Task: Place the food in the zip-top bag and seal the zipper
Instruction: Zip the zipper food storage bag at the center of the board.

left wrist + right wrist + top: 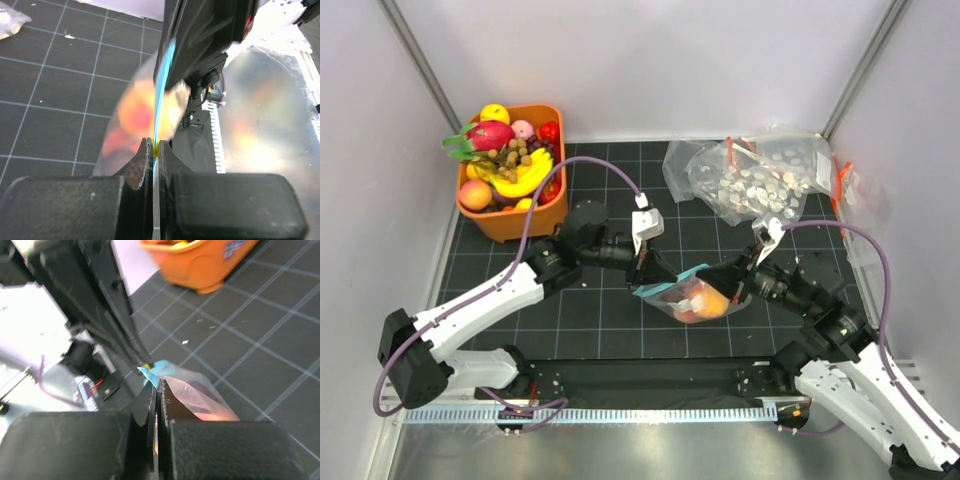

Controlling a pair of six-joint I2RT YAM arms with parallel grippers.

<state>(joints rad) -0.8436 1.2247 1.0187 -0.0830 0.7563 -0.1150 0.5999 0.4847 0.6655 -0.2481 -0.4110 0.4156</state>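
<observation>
- Black gridded table, white walls on three sides.
- One zip-top bag near table centre, strung between two grippers.
- Food inside the bag, two pieces: one pink-red peach, one orange, touching each other.
- Left gripper: jaws clamped on the yellow slider of the teal zipper.
- Right gripper: jaws pinched together on the zipper's right end.
- One orange bin heaped with toy fruit, far left.
- Bigger clear bags, far right; count unclear.
</observation>
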